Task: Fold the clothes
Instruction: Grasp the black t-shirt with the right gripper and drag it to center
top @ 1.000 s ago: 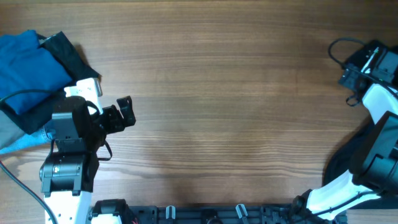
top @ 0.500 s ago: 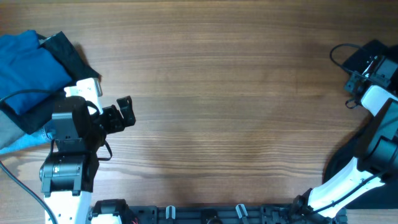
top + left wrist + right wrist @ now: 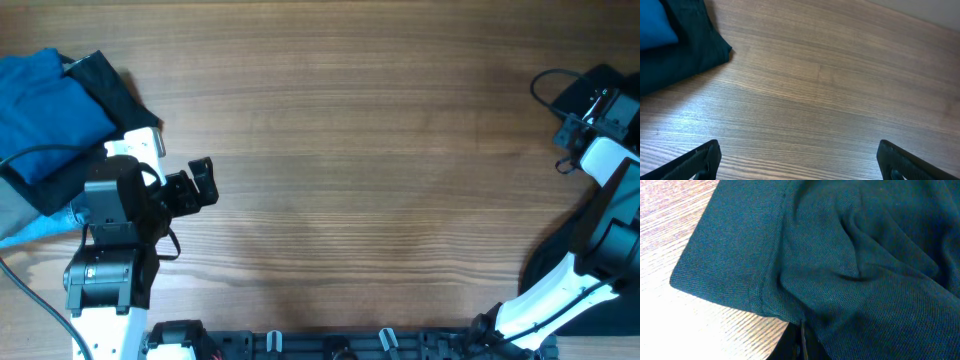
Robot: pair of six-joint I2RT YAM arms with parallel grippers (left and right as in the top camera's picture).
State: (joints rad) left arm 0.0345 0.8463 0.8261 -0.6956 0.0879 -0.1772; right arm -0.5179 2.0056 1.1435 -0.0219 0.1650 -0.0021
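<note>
1 dark mesh-knit garment (image 3: 855, 265), creased, on woodgrain tbl (image 3: 675, 325).

Soft, even light on the table (image 3: 380, 150) — hardly a shadow; its wood glares pale beside the dark clothes (image 3: 850, 255).

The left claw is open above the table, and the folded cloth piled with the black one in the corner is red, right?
Not red: the folded cloth is bright blue, as the overhead view shows. The rest holds: it is piled with the black cloth, and the left claw is open above the table.
</note>
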